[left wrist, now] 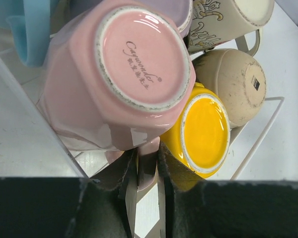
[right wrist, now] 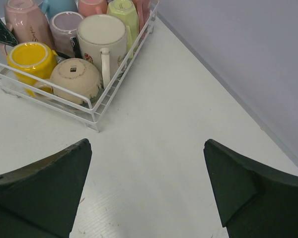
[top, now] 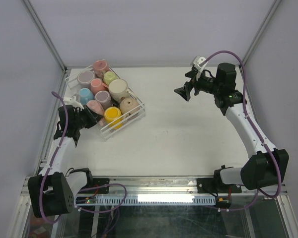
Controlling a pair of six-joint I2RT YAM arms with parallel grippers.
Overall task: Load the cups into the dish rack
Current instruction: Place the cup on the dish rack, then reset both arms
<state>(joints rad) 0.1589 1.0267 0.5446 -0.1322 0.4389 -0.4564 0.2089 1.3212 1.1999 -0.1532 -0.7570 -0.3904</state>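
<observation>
The dish rack, a white wire tray, stands at the far left and holds several upturned cups. My left gripper is at the rack's near left side. In the left wrist view it is shut on the handle of an upside-down pink cup, which sits in the rack beside a yellow cup and a beige cup. My right gripper is open and empty, held high over the table's right half. Its view shows the rack from a distance.
The rack also holds a cream patterned cup, a green one, a lilac one and a light blue one. White walls enclose the table at the back and on both sides.
</observation>
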